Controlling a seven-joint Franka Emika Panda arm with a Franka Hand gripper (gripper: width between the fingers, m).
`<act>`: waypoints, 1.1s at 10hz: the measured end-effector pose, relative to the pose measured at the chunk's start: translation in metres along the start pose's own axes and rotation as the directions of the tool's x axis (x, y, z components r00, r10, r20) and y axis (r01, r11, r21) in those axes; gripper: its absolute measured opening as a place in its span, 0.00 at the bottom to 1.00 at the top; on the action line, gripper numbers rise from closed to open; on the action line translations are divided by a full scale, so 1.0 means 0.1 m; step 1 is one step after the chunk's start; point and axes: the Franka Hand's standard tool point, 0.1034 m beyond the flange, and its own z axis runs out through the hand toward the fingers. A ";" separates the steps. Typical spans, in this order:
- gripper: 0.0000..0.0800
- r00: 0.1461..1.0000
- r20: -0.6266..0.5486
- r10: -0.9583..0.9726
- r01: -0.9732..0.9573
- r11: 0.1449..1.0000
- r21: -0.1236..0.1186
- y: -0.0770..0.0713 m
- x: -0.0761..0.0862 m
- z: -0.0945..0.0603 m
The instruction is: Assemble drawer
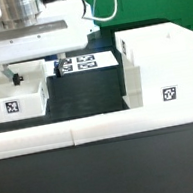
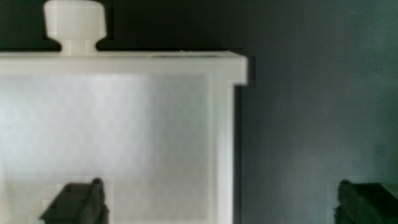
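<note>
A small white drawer tray [image 1: 25, 94] with a square tag on its front sits on the black table at the exterior view's left. In the wrist view the tray [image 2: 125, 120] fills most of the frame, with its round knob [image 2: 71, 25] at one end. My gripper [image 1: 30, 73] hangs just above the tray and is open wide. In the wrist view the gripper [image 2: 217, 205] has one finger over the tray and the other over the bare table beyond the tray's side wall. The large hollow white case [image 1: 165, 63] stands at the exterior view's right, open side up, apart from the tray.
The marker board [image 1: 84, 62] lies flat on the table between the tray and the case. A long low white border bar [image 1: 100, 132] runs across the front of the work area. Dark cables hang behind the arm.
</note>
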 end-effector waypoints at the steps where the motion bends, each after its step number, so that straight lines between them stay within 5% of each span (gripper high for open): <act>1: 0.81 1.000 0.001 -0.004 0.004 1.000 -0.007 -0.02 -0.06 0.12; 8: 0.81 1.000 -0.005 -0.007 0.007 1.000 -0.026 0.00 -0.13 0.34; 10: 0.51 1.000 -0.005 -0.010 0.010 1.000 -0.027 0.00 -0.13 0.34; 11: 0.51 1.000 -0.005 -0.010 0.010 1.000 -0.027 0.00 -0.13 0.34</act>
